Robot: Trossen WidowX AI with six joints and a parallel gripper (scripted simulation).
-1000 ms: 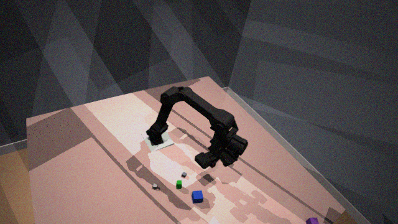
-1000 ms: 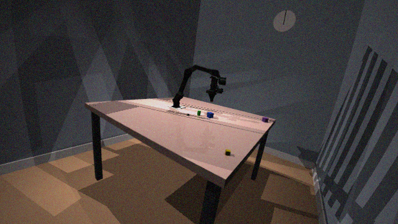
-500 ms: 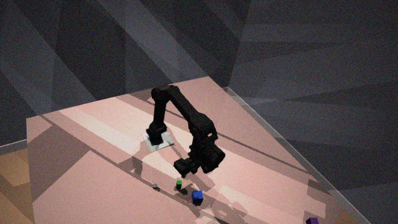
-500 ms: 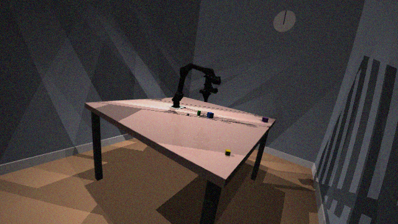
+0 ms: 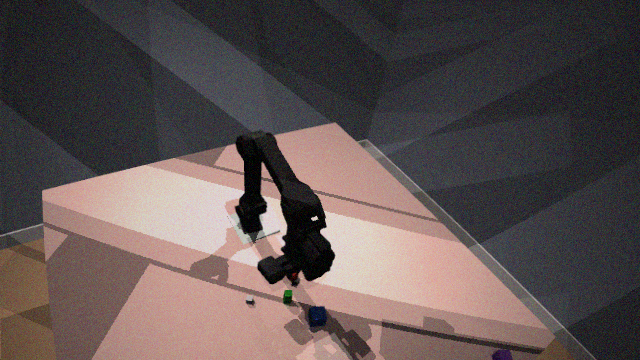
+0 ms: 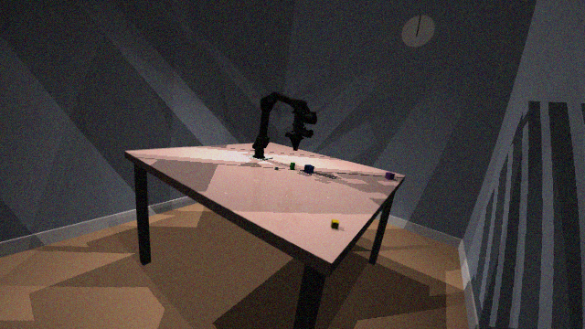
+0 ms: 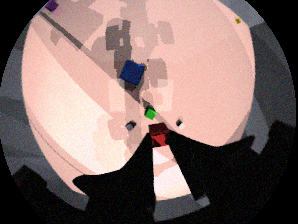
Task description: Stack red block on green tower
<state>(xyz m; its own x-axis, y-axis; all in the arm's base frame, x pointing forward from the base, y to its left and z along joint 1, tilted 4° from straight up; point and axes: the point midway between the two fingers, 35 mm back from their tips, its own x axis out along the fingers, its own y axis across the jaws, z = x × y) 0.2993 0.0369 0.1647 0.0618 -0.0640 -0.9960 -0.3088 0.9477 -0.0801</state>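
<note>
My gripper (image 5: 294, 278) (image 6: 295, 146) (image 7: 157, 133) is shut on the small red block (image 5: 294, 275) (image 7: 158, 136) and holds it in the air above the table (image 5: 150, 200) (image 6: 274, 201). The green tower (image 5: 287, 296) (image 6: 292, 165) (image 7: 150, 113) stands upright on the table, a short way beyond the fingertips in the wrist view and below the gripper in the top view. The red block is apart from the tower and off to one side of it. In the exterior view the red block is too small to make out.
A blue block (image 5: 317, 316) (image 6: 309, 168) (image 7: 132, 71) stands just beyond the tower. A small white block (image 5: 249, 299) (image 7: 178, 123) and a small grey one (image 7: 131, 125) lie on either side of the tower. A purple block (image 5: 501, 355) (image 6: 389, 175) (image 7: 51, 4) and a yellow block (image 6: 335, 223) (image 7: 238, 20) lie far off near table edges.
</note>
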